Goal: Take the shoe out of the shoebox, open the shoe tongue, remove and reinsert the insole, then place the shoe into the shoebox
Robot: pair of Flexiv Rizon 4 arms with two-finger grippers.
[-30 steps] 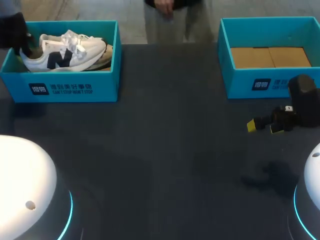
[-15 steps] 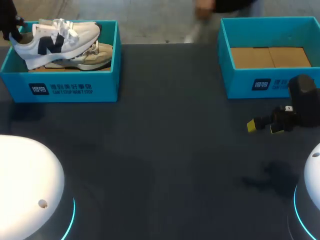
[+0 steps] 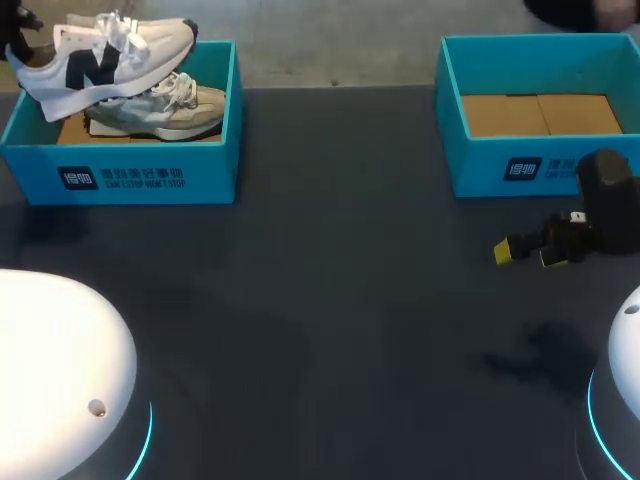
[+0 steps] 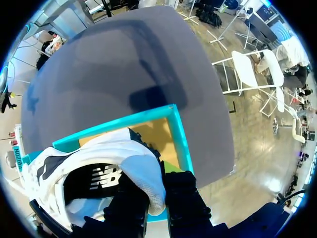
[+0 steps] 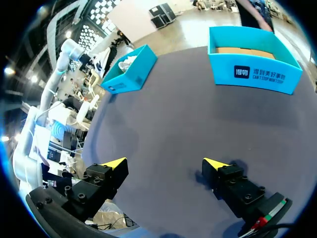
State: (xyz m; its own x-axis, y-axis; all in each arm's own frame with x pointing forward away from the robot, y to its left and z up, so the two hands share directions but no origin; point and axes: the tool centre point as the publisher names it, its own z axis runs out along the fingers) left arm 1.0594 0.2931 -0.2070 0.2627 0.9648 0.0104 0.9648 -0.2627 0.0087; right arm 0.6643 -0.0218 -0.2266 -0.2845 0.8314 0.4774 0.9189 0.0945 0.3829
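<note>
The white sneaker with a navy logo (image 3: pixel 105 52) is held up over the left turquoise shoebox (image 3: pixel 120 180), above the box's rim and partly covering the shoe beneath it. The left gripper (image 3: pixel 20 30) has it by the heel. In the left wrist view the two black fingers are clamped on the sneaker's (image 4: pixel 99 168) padded heel collar, one inside the shoe and one outside, with the left gripper (image 4: pixel 157 198) directly over the box's turquoise wall (image 4: pixel 181 134) and brown cardboard floor. Only the inside finger's yellow tip is hidden by the shoe.

A second sneaker, beige and grey (image 3: pixel 160 108), lies in that box on its sole, toe toward the table's middle; whether the raised shoe touches it cannot be told.

The right turquoise shoebox (image 3: pixel 500 165) holds only flat brown cardboard pieces (image 3: pixel 540 113). The right gripper (image 3: pixel 528 250) hangs over the dark table (image 3: pixel 330 300) just in front of that box, its yellow-tipped fingers spread wide with nothing between them (image 5: pixel 166 166).
</note>
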